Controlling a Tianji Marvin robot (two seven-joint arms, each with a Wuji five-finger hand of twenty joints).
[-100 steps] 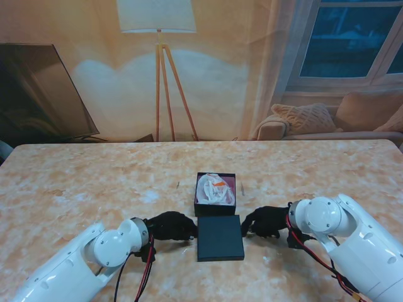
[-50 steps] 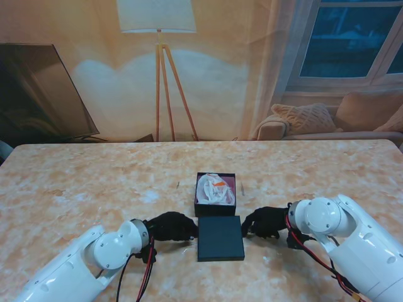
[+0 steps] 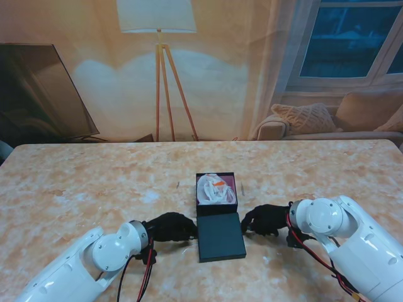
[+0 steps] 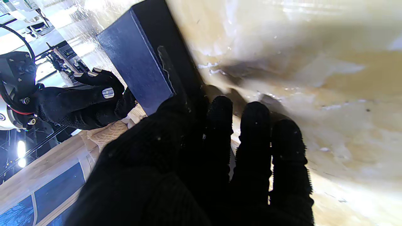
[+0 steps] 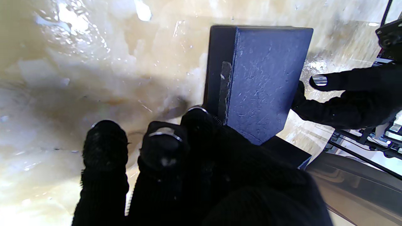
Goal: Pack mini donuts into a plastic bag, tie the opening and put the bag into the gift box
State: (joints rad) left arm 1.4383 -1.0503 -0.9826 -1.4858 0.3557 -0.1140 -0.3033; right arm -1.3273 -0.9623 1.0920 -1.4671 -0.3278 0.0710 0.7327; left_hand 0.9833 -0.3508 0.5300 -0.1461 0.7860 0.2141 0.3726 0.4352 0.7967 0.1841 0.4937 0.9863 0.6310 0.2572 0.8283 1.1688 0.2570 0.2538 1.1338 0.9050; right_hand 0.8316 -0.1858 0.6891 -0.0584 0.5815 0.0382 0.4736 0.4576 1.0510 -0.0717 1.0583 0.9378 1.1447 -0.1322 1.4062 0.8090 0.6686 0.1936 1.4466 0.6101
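Note:
The black gift box stands open at the table's middle, with the white plastic bag of donuts inside it. Just nearer to me lies the dark box lid, its far edge touching the box. My left hand grips the lid's left edge and my right hand grips its right edge. From the left wrist, the lid sits past my gloved fingers, with the right hand across from it. The right wrist view has the lid flat on the table, with the left hand opposite.
The marbled tan table stretches wide on both sides. A floor lamp, a dark screen and a sofa stand beyond its far edge.
The lid has turned slightly, still flat on the table, so its far edge now meets the box. Both hands stayed on its sides.

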